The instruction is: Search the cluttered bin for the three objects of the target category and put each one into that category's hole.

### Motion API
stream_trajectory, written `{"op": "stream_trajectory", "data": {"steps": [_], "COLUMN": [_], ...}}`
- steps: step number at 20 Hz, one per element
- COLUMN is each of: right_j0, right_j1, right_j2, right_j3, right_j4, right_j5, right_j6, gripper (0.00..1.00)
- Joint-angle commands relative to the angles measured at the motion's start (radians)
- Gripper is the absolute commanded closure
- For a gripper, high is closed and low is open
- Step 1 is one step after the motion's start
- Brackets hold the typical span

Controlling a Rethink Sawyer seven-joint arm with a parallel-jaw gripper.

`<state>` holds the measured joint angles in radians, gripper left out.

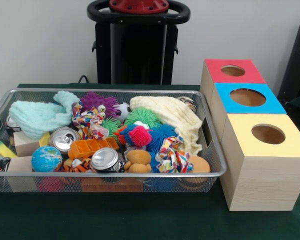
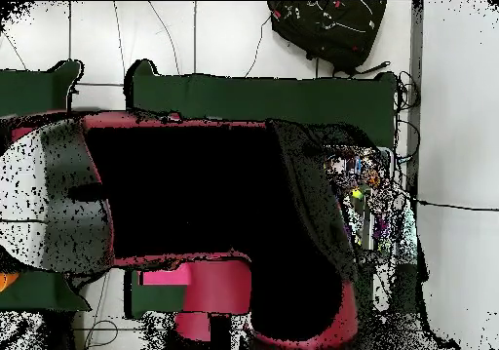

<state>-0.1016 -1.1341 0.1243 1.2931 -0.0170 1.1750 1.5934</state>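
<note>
A wire mesh bin [image 1: 212, 155] on the green table is packed with clutter. It holds drink cans [image 1: 64, 137] [image 1: 105, 159], spiky rubber balls in pink [image 1: 140, 135], blue [image 1: 162, 136], green [image 1: 142, 116] and purple [image 1: 97, 102], knotted rope toys [image 1: 172, 155], a teal cloth [image 1: 40, 116] and a cream cloth [image 1: 172, 117]. To the right stand three wooden boxes, each with a round hole in its top: red [image 1: 215, 72], blue [image 1: 225, 100], yellow [image 1: 240, 142]. No gripper shows in either view. In the overhead view the red arm [image 2: 210, 288] covers most of the bin.
Also in the bin are a small globe ball [image 1: 46, 158], an orange ridged tray [image 1: 92, 146], wooden blocks [image 1: 25, 145], a brown plush toy [image 1: 138, 161] and a yellow sponge [image 1: 5, 150]. A strip of bin contents [image 2: 365, 195] peeks out beside the arm overhead.
</note>
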Motion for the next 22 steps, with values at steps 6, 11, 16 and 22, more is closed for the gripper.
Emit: {"op": "stream_trajectory", "data": {"steps": [6, 11, 16, 22], "right_j0": [0.057, 0.07, 0.073, 0.055], "right_j1": [-0.084, -0.09, -0.082, -0.045], "right_j2": [-0.108, -0.13, -0.145, -0.143], "right_j3": [0.19, 0.258, 0.337, 0.438], "right_j4": [-0.042, -0.03, -0.012, 0.048], "right_j5": [0.223, 0.141, 0.039, -0.104], "right_j6": [0.172, 0.152, 0.141, 0.132], "gripper": [0.0, 0.0, 0.0, 0.0]}}
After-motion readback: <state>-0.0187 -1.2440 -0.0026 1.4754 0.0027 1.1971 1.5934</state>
